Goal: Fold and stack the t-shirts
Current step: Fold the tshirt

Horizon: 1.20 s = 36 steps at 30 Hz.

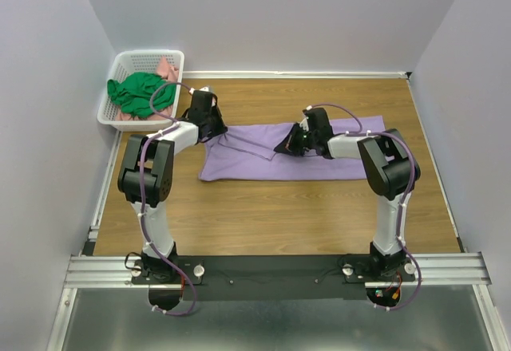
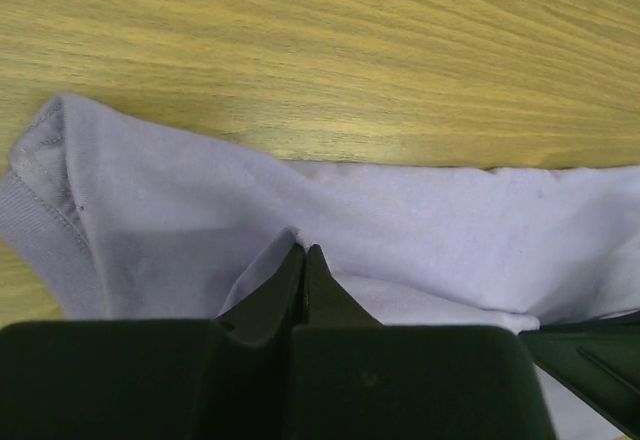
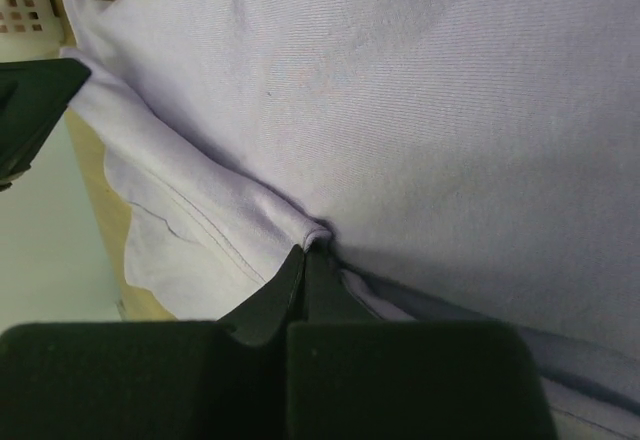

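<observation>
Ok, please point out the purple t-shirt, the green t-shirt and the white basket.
purple t-shirt [image 1: 255, 163], top view, flat cloth between the arms
green t-shirt [image 1: 137, 94], top view, middle of the bunched cloth
white basket [image 1: 150, 53], top view, far rim

Bare table [image 1: 279, 215] lies open between the purple shirt [image 1: 255, 163] and the arm bases [image 1: 160, 265]; a narrower strip runs behind it to the back wall [image 1: 287, 16]. The basket [image 1: 152, 53], heaped with a green shirt [image 1: 136, 96], fills the far left corner. The left arm [image 1: 172, 140] and right arm [image 1: 355, 145] reach over the purple shirt; the left arm seems close beside the basket.
</observation>
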Motion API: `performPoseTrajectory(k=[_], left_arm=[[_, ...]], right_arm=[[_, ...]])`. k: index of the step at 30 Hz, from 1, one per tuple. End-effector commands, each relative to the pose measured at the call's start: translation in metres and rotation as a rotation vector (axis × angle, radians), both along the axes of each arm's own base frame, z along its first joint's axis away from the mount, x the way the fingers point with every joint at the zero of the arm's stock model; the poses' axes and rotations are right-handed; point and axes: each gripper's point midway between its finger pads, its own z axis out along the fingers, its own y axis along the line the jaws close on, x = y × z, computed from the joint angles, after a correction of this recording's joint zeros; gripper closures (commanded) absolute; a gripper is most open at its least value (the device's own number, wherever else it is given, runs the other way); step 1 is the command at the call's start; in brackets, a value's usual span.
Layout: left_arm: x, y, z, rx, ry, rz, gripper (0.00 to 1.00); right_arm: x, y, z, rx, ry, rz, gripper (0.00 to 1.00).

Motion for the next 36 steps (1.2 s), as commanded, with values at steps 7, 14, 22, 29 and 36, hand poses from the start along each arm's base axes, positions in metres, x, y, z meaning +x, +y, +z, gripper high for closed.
performPoseTrajectory(k=[7, 14, 22, 29, 36], left_arm=[[0.018, 0.016, -0.013, 0.054, -0.017, 0.04, 0.93], [0.02, 0.022, 0.003, 0.071, -0.029, 0.076, 0.63], [0.015, 0.037, 0.068, 0.091, -0.117, 0.148, 0.56], [-0.02, 0.025, 0.083, 0.077, -0.122, 0.113, 0.62], [-0.037, -0.015, 0.041, 0.03, -0.026, -0.01, 0.74]], right_arm=[[0.018, -0.012, 0.0, -0.041, -0.031, -0.065, 0.95], [0.026, -0.011, 0.013, -0.044, -0.07, -0.063, 0.82], [0.027, -0.024, 0.042, -0.12, -0.145, -0.064, 0.53], [0.02, -0.011, 0.074, -0.103, -0.218, 0.007, 0.54], [-0.004, 0.039, 0.071, 0.047, -0.167, 0.251, 0.59]])
